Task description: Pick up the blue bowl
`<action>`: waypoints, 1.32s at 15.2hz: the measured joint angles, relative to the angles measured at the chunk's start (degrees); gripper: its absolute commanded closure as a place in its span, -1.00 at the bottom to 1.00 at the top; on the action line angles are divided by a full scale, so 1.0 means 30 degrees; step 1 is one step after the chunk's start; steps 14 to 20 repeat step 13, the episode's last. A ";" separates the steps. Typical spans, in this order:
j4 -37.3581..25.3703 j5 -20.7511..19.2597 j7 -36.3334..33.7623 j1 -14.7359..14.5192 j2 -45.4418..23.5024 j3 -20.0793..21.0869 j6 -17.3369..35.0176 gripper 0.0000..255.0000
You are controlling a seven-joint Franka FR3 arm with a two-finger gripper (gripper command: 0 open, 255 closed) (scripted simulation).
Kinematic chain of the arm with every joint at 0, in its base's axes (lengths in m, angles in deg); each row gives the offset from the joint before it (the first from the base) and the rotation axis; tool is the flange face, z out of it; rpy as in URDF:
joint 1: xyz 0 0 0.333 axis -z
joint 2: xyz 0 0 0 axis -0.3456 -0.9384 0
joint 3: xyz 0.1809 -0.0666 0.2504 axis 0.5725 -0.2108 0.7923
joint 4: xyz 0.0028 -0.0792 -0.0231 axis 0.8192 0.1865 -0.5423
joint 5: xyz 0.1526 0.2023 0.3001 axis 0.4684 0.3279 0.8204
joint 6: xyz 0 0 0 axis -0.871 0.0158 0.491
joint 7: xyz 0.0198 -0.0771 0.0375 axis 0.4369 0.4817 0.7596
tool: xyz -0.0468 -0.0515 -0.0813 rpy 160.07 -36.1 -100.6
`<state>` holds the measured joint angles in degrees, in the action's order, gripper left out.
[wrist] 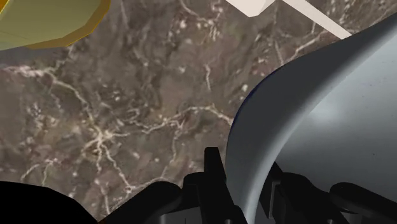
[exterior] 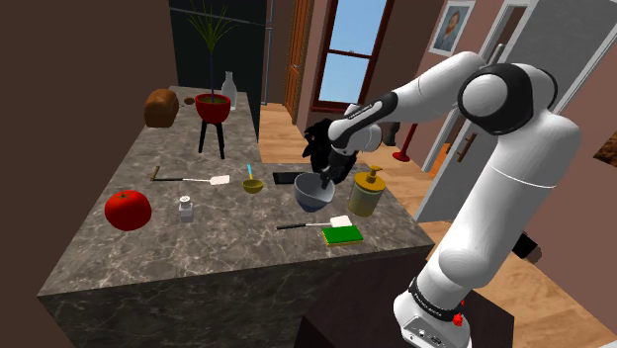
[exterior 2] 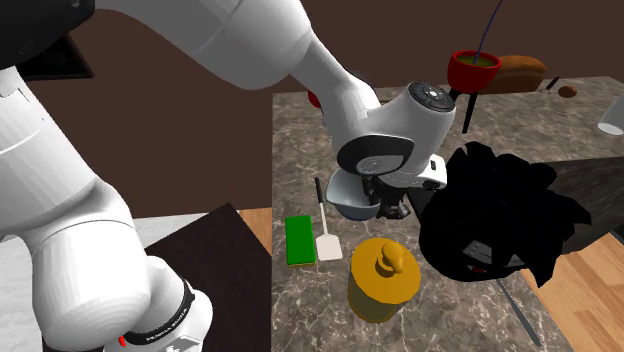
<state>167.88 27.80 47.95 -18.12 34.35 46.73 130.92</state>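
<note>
Gripper point(wrist: 245, 186) fingers clasp the rim of the grey-blue bowl point(exterior: 314, 193), one inside and one outside. The bowl is at the counter's point(exterior: 148, 252) corner near the stand. A yellow bottle point(exterior: 366, 193) stands just beside it, with a spatula point(exterior: 316, 224) and sponge point(exterior: 343, 235) near the edge. Open marble lies toward the tomato point(exterior: 128, 210).
</note>
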 measured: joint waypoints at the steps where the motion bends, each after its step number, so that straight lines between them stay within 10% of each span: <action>1: 0.0031 -0.0158 -0.0157 -0.0018 0.0234 -0.0009 -0.0175 1.00; 20: -0.0988 -0.1627 -0.1516 0.0047 0.2259 -0.0070 -0.3001 1.00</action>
